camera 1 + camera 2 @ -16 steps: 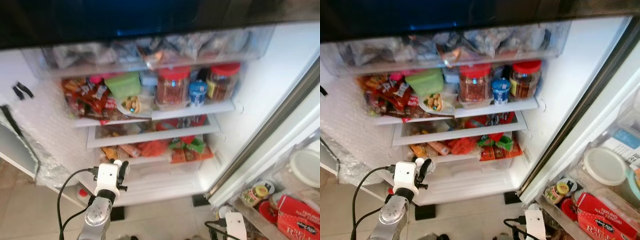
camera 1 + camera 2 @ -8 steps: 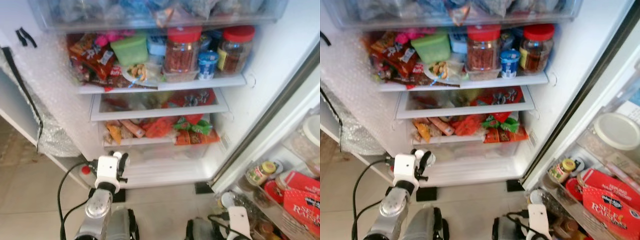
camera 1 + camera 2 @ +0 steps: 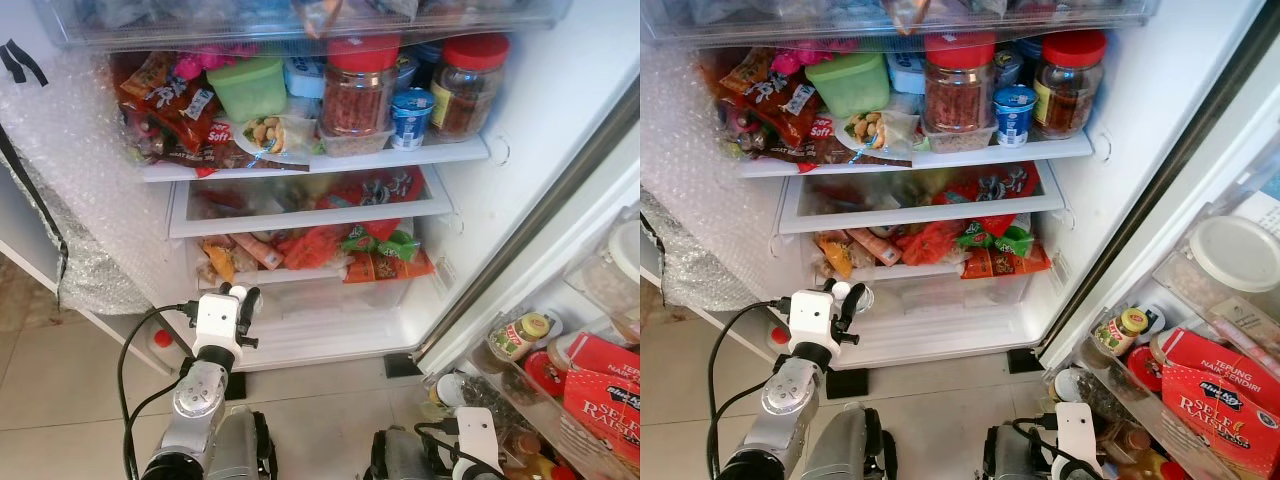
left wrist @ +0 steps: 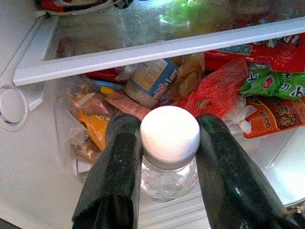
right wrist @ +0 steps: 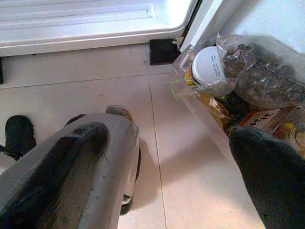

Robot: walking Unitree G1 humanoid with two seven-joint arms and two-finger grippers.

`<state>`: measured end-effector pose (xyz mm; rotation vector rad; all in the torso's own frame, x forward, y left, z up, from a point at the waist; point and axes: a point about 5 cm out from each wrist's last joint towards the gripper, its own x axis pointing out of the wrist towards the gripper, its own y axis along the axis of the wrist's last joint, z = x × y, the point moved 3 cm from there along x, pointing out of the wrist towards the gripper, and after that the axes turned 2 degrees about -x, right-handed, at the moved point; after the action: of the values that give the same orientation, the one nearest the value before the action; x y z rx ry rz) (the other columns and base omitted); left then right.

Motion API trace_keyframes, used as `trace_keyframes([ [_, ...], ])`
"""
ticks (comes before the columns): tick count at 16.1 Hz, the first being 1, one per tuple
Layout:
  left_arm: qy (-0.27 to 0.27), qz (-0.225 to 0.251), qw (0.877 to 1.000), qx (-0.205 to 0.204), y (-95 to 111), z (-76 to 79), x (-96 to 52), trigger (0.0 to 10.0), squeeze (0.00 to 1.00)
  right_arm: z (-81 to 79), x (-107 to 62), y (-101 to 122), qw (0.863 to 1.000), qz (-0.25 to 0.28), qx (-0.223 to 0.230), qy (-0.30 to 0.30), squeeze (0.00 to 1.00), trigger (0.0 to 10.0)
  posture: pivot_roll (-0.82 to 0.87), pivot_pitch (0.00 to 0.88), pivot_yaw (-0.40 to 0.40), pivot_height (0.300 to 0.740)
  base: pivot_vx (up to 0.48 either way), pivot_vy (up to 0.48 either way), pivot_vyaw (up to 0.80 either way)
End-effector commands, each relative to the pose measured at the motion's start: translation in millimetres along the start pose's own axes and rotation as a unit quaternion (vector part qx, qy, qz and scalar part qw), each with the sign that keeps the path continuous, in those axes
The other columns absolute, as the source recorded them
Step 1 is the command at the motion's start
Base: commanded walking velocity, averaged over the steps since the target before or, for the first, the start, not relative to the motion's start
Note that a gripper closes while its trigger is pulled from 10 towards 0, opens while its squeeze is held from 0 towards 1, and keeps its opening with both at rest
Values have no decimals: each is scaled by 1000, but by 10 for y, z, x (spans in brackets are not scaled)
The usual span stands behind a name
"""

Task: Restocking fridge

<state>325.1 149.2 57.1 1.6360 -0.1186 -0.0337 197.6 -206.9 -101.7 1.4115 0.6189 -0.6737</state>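
My left gripper [image 3: 238, 300] is shut on a small clear bottle with a white cap [image 4: 169, 131], its black fingers [image 4: 119, 162] pressed against both sides of the neck. It hovers just before the open fridge's bottom ledge [image 3: 330, 330], below the shelf of snack packets [image 3: 320, 250]. The right gripper [image 5: 167, 162] hangs low over the tiled floor by the fridge door's foot, fingers spread wide with nothing between them. Its white wrist mount [image 3: 472, 440] sits at the lower right.
Upper shelf holds red-lidded jars [image 3: 357, 95], a green tub [image 3: 252, 88] and snack bags. Door bins [image 3: 560, 390] on the right carry jars and a red box. Bubble wrap [image 3: 80, 200] lines the fridge's left wall. My own legs [image 3: 235, 450] stand on the tiles below.
The camera has tilted down and shifted, so more of my legs came into view. My left gripper still holds the bottle before the bottom ledge.
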Motion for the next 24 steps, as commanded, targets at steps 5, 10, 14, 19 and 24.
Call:
trace_keyframes([
  [5,-13,16,1000,9,79,44,24,10000,0,-44,-52,-218,999,-36,14,2,0,10000,-82,179,8,645,214,0,198],
  [10,-17,14,1000,12,70,71,14,10000,0,-39,-50,-214,999,-37,9,2,0,10000,-81,167,13,645,318,0,0],
  [14,-18,18,1000,11,91,75,25,10000,0,-57,-43,-203,999,-37,10,5,0,10000,-79,167,16,645,336,0,0],
  [19,-11,91,995,32,383,75,55,10000,0,-60,-42,-202,999,-38,12,4,0,10000,-79,174,16,645,340,0,0],
  [24,-84,160,970,163,731,207,125,10000,0,-67,-45,-217,999,-40,15,5,0,10000,-77,176,18,645,49,0,0],
])
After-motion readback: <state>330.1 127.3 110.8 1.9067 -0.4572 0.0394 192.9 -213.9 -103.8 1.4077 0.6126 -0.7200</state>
